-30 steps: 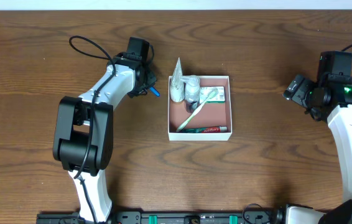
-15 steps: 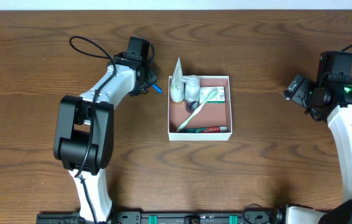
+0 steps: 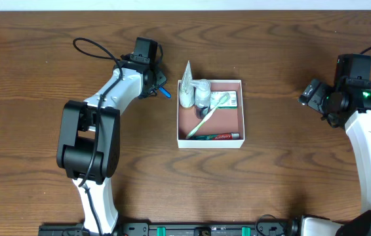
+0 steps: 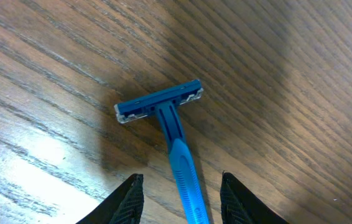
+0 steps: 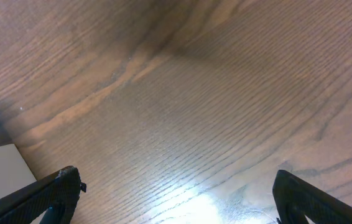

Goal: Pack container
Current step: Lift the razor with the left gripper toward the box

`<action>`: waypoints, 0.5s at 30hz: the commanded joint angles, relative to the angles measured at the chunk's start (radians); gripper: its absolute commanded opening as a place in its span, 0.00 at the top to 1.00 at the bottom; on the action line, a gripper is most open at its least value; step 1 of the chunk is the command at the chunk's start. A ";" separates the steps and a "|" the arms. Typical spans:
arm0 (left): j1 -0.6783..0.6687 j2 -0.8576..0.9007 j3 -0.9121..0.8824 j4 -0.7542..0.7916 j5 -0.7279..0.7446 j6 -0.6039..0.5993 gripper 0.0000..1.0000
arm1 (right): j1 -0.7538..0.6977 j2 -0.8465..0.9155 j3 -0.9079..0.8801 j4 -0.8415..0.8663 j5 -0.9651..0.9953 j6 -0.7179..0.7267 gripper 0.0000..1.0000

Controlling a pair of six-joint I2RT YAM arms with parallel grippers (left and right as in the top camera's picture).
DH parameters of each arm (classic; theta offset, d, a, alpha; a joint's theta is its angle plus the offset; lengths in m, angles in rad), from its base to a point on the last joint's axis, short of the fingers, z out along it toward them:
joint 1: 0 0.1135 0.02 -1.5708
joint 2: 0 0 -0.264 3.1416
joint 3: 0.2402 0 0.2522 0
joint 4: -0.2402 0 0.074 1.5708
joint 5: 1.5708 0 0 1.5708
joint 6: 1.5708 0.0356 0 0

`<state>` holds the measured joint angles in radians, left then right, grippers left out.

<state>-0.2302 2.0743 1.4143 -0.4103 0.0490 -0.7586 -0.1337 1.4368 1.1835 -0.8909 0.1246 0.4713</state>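
The wooden table (image 3: 290, 183) carries everything. The left arm (image 3: 100, 111) reaches toward its far edge, while the right arm (image 3: 369, 137) sits near the right edge, well apart from the work. The container (image 3: 243, 115), a square white-walled box with a reddish-brown floor, sits around the middle of the table, somewhat nearer the far edge. It is already well filled: a green toothbrush (image 3: 210, 111) lies diagonally across it, a toothpaste tube (image 3: 216, 137) runs along the near wall, a green-and-white carton (image 3: 230, 98) lies against the far wall, and small white bottles (image 3: 202, 93) stand in the far-left corner. One item is still outside, a blue disposable razor (image 4: 175, 130). It lies flat on the wood, near the container's far-left corner but apart from it. The left gripper (image 4: 182, 202) hangs over it with jaws parted, one finger on each side of the handle and a gap visible on both, so nothing is gripped. The right gripper (image 5: 185, 199) is spread wide over bare wood and holds nothing. The step in hand looks like picking up the razor, probably the last piece. The next move calls for closing squarely on the thin handle, lifting clear, carrying it over the left wall of the box, and setting it in the free floor beside the toothbrush without disturbing the bottles.
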 commanded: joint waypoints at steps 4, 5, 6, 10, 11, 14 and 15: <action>-0.001 0.027 -0.004 0.002 -0.016 0.006 0.59 | -0.005 -0.017 0.013 0.001 0.006 0.006 0.01; -0.003 0.031 -0.004 0.003 -0.020 0.010 0.59 | -0.005 -0.017 0.013 0.001 0.006 0.006 0.01; -0.005 0.033 -0.004 0.003 -0.021 0.014 0.59 | -0.005 -0.017 0.013 0.001 0.006 0.006 0.01; -0.008 0.057 -0.004 0.006 -0.035 0.017 0.59 | -0.005 -0.017 0.013 0.001 0.006 0.006 0.01; -0.008 0.062 -0.004 0.005 -0.035 0.017 0.59 | -0.005 -0.017 0.013 0.001 0.006 0.006 0.01; -0.008 0.084 -0.004 0.005 -0.035 0.021 0.59 | -0.005 -0.017 0.013 0.001 0.006 0.006 0.01; -0.008 0.093 -0.004 0.005 -0.035 0.024 0.59 | -0.005 -0.017 0.013 0.001 0.006 0.006 0.01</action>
<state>-0.2356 2.1071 1.4151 -0.3931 0.0364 -0.7509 -0.1337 1.4368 1.1835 -0.8906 0.1246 0.4713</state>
